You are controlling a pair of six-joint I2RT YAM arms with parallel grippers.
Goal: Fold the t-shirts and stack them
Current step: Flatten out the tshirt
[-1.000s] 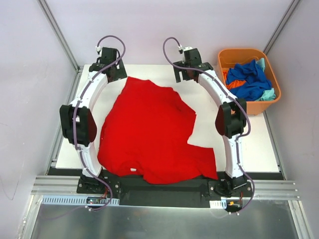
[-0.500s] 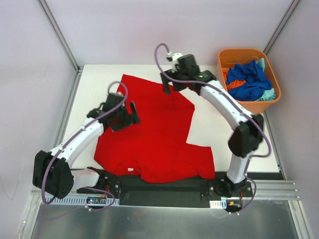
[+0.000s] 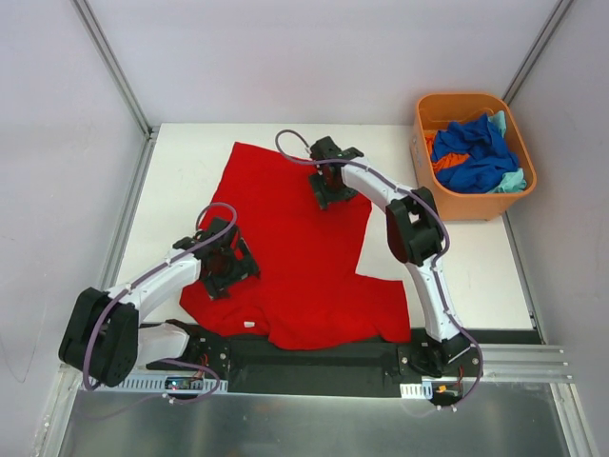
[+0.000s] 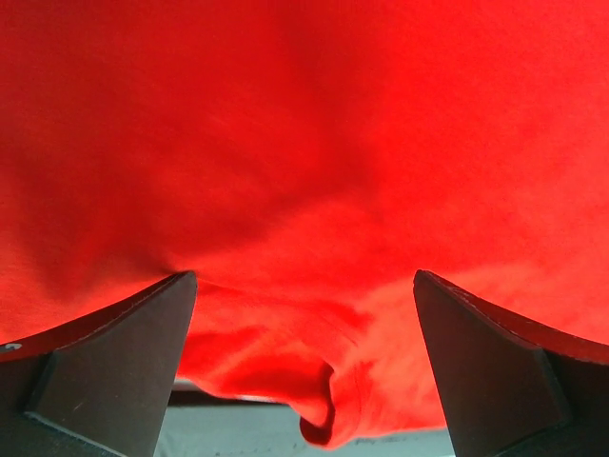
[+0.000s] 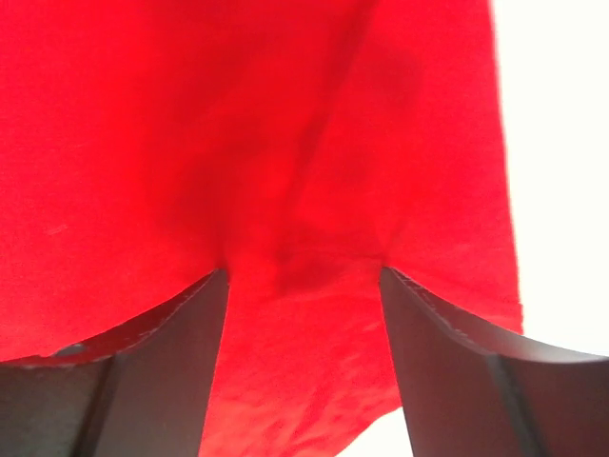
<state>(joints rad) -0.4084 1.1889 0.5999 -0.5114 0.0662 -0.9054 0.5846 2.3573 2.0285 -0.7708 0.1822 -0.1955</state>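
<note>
Robot lab cell (plain walls (image 3: 314, 57), aluminium rail (image 3: 105, 360), white table (image 3: 181, 162))

Shirt (image 3: 285, 257) on table (image 3: 457, 271), tub (image 3: 463, 99) right, shirts (image 3: 473, 152) inside

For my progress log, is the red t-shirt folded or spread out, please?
Spread out: the red t-shirt lies mostly flat across the table, unfolded.

An orange plastic tub (image 3: 473, 98) is seen at the far right corner of a white table (image 3: 457, 257), which is enclosed by pale grey walls (image 3: 285, 57) and bordered along its near edge by a black base plate (image 3: 314, 360) and an aluminium rail (image 3: 533, 357).
</note>
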